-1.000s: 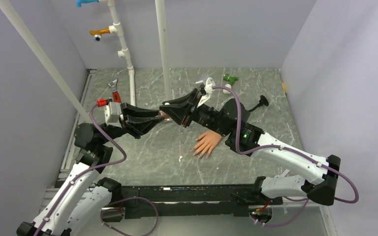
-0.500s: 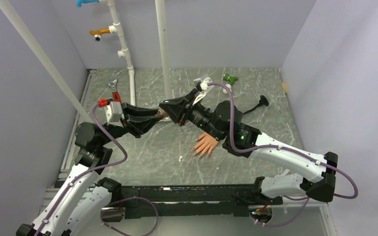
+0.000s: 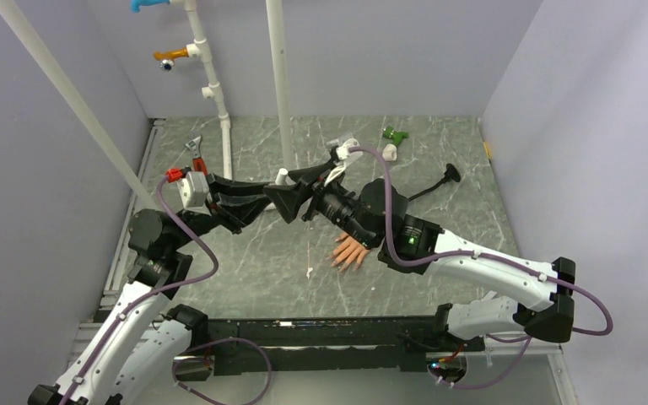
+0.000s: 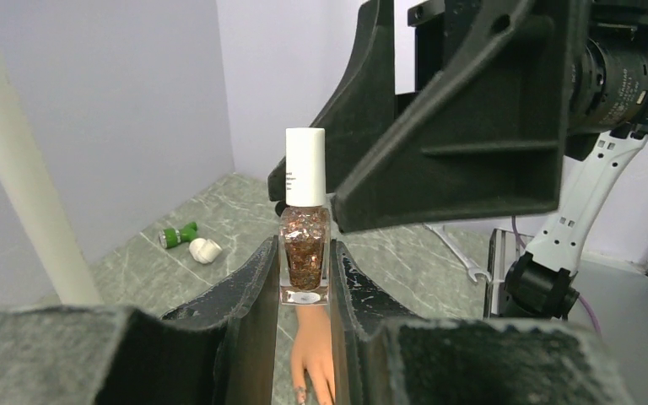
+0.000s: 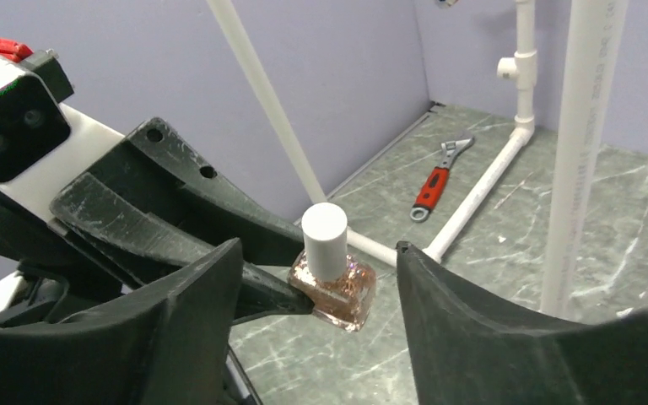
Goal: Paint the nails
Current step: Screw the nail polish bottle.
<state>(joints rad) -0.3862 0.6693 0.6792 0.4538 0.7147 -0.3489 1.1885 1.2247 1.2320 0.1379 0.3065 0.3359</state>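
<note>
My left gripper (image 4: 304,250) is shut on a small square bottle (image 4: 305,253) of coppery glitter polish with a white cap (image 4: 305,165), held upright above the table. My right gripper (image 5: 319,249) is open, with one jaw on each side of the cap (image 5: 324,240) and a gap on both sides. From above, the two grippers meet left of centre, at the cap (image 3: 282,176). The peach mannequin hand (image 3: 350,251) lies flat under the right arm. Its fingers (image 4: 312,363) show below the bottle. A nail can be made out on one finger.
A red-handled wrench (image 3: 196,156) lies at the back left by the white pipes (image 3: 278,84). A green piece (image 3: 395,134), a white fitting (image 3: 389,152) and a black-handled tool (image 3: 449,175) lie at the back right. A silver spanner (image 4: 451,249) is on the table.
My right gripper has stayed at the bottle and its jaws have parted, so the white cap now shows between them. The left gripper has stayed put, holding the bottle.
</note>
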